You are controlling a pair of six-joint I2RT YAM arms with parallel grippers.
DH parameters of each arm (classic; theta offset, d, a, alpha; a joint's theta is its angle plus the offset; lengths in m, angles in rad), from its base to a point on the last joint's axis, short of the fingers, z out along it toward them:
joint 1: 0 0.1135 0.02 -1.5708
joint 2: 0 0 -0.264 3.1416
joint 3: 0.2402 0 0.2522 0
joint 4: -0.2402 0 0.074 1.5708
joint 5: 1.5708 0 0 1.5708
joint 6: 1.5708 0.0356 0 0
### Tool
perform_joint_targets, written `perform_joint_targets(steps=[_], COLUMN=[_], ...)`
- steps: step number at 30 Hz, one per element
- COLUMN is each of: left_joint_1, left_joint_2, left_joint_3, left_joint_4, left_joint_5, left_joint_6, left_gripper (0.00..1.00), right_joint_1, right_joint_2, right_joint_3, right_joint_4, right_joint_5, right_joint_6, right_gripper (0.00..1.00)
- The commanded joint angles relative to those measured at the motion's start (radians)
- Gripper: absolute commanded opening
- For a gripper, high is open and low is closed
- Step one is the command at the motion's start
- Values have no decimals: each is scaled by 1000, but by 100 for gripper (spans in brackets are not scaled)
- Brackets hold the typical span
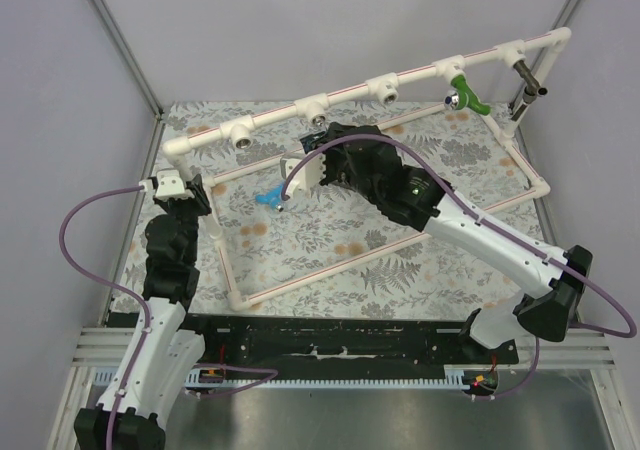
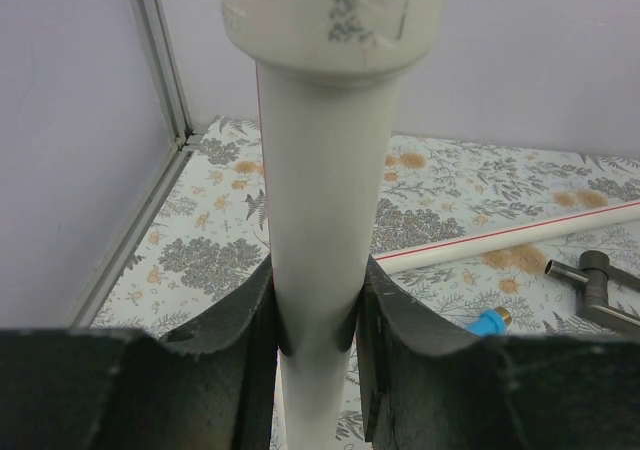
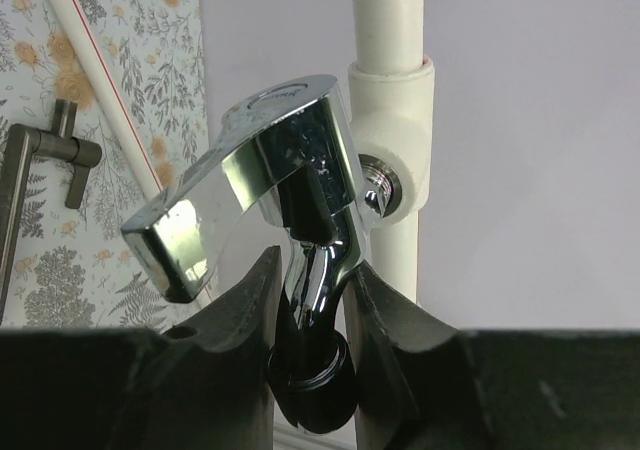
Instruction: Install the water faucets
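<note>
Silver faucet (image 3: 285,155): just beside the tee fitting (image 3: 400,130).
Right hand (image 3: 312,290): clamped on its neck.
Left hand (image 2: 318,310): gripping the pipe (image 2: 325,190), apart from that fitting.
Handling: rigid, slick chrome (probably slippery); hold the neck.

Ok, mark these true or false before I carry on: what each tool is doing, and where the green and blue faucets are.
1. The right tool is shut on the shiny silver faucet with the black handle. True.
2. The left tool is open and holds nothing. False: it is clamped on the upright white plastic pipe.
3. The bright green faucet lies loose on the table. False: it is mounted up on the raised white rail.
4. The small light blue faucet lies on the floral table cover. True.
</note>
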State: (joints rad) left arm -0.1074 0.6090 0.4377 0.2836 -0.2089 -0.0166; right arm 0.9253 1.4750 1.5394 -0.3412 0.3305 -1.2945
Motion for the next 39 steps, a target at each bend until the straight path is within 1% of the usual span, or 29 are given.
perform_joint_targets(steps=[1,3,5,9,13,20,23,30,32,39], left_joint_1=[-29,-29,-31,-29,-31,-37,-40,-48,-51,-55], left_joint_2=[-25,-25,-25,-25,-28,-31,-28,-28,-26,-25], left_joint_3=[9,10,12,12,10,9,7,6,6,4], left_joint_4=[39,39,37,37,39,42,43,46,46,48], left_joint_5=[72,72,74,72,68,62,65,63,60,63], left_joint_6=[-45,-48,-51,-56,-59,-65,-68,-74,-75,-83], left_gripper=[2,2,2,2,2,2,2,2,2,2], right_joint_1=[-52,-71,-86,-109,-112,-117,-124,-149,-151,-149], right_joint_2=[30,27,21,8,27,57,71,91,99,103], right_joint_3=[19,10,-24,-139,-208,-295,-292,-367,-380,-472], right_joint_4=[125,151,217,431,577,839,855,1010,1022,1162], right_joint_5=[-33,-85,-134,-200,-200,-165,-180,-180,-174,-70], right_joint_6=[141,266,381,559,707,866,981,1248,1293,1523], right_gripper=[0,0,0,0,0,0,0,0,0,0])
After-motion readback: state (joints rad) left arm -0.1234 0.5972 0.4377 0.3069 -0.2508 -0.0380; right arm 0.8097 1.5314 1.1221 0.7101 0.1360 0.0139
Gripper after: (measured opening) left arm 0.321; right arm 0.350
